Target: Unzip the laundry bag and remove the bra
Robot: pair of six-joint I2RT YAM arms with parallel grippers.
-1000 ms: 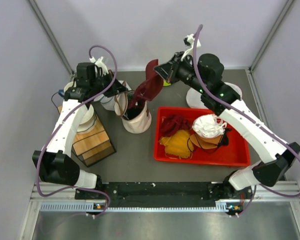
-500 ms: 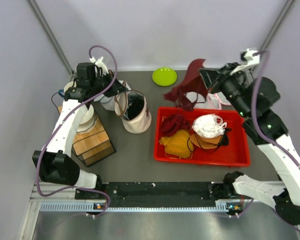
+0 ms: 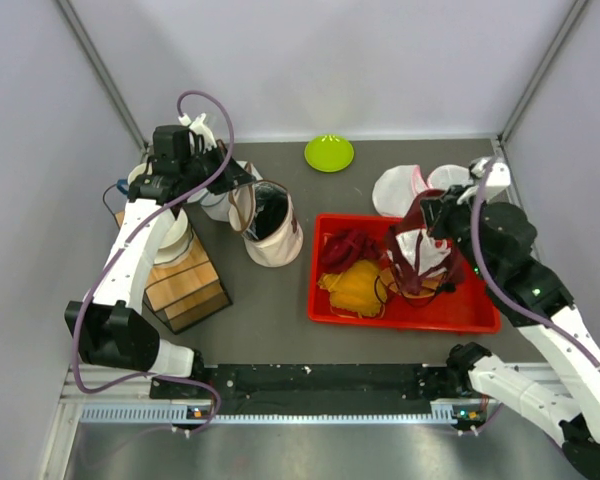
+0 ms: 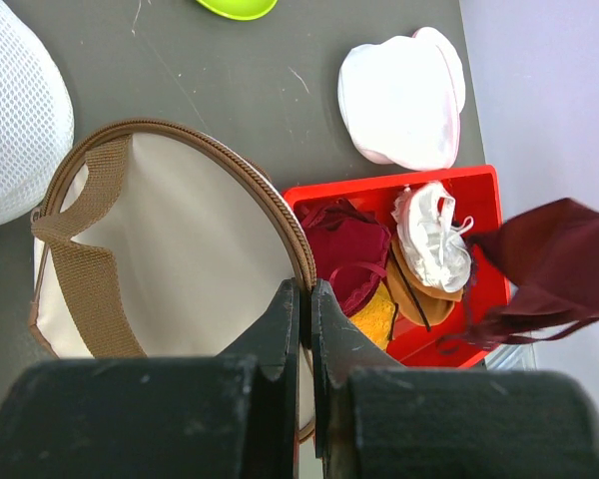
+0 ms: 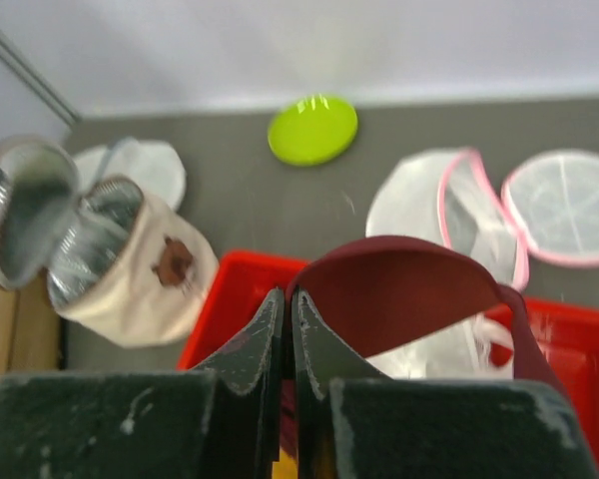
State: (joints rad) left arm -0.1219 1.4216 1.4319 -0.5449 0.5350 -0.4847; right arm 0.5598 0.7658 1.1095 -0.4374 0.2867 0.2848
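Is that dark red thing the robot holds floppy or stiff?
Probably floppy: the dark red garment droops in folds from the right gripper. Likely light too, since one thin pinch holds it over the red tray.

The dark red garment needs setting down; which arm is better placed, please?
Right: the right gripper is shut on the garment above the red tray, while the left gripper pinches the laundry bag at its rim.

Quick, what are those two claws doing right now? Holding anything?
The left gripper is closed, pinching the rim of the laundry bag.
The right gripper is closed, holding a dark red garment.
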